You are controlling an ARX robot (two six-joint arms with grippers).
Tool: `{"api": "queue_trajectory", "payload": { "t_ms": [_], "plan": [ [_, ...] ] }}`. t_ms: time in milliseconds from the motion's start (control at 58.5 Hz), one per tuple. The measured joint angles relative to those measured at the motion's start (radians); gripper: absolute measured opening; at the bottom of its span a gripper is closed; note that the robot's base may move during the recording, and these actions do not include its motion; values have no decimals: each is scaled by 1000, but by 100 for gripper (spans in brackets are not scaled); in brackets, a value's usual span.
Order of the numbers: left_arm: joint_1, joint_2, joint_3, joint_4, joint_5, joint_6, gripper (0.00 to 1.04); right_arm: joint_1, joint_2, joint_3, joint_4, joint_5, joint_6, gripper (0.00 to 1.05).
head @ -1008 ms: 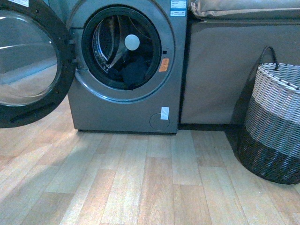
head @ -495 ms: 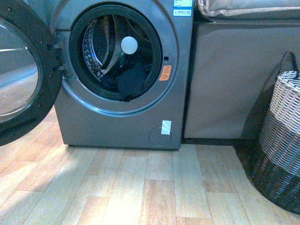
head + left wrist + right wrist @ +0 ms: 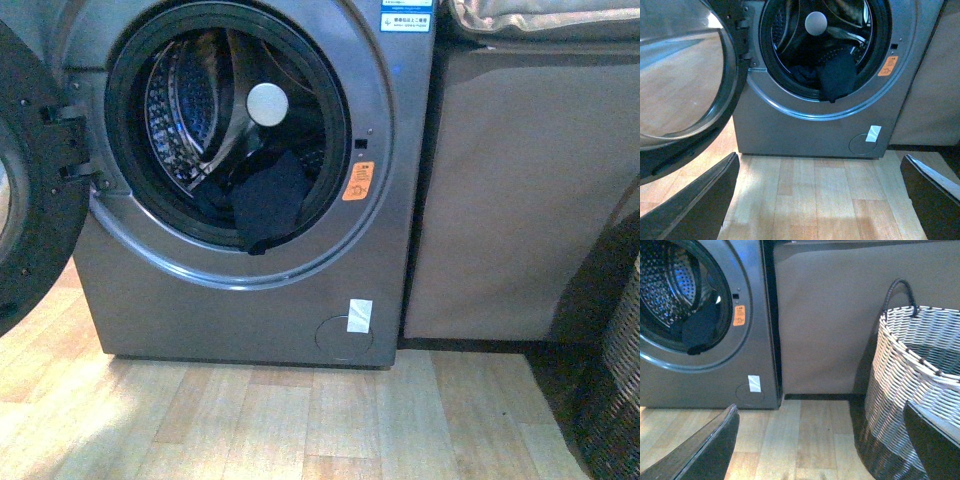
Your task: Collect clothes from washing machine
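Inside the washing machine [image 3: 230, 310] mouth, dark clothes [image 3: 268, 203] — door [image 3: 30, 230] open

Washing machine [image 3: 240, 310] porthole open, unblocked; door [image 3: 25, 230] swung aside left; basket [image 3: 915, 365] right.

We see a cool bluish cast in all three views, with the grey front of the washing machine [image 3: 200, 310] evenly lit and most of its drum [image 3: 183, 105] sunk in deep shadow. A bright, washed-out patch lies on the floor [image 3: 120, 420] in front of the washing machine near its open glass door [image 3: 680, 85], which carries pale reflections. Everything looks slightly soft and grainy.
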Motion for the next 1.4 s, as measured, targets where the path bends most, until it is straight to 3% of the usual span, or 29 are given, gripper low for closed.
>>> {"api": "queue_trajectory", "payload": {
  "t_ms": [1128, 1162, 1230, 1264, 1316, 1401],
  "plan": [
    [0, -2, 0, 0, 0, 0, 98, 0, 0, 0, -1, 0, 0, 97],
    [10, 5, 2, -10, 31, -12, 98, 0, 0, 0, -1, 1, 0, 97],
    [117, 171, 69, -140, 371, -111, 98, 0, 0, 0, -1, 0, 0, 97],
    [130, 281, 94, -106, 473, -154, 98, 0, 0, 0, -1, 0, 0, 97],
    [101, 412, 134, -3, 500, -180, 98, 0, 0, 0, -1, 2, 0, 97],
    [38, 601, 209, 167, 455, -196, 98, 0, 0, 0, -1, 3, 0, 97]
  ]
}}
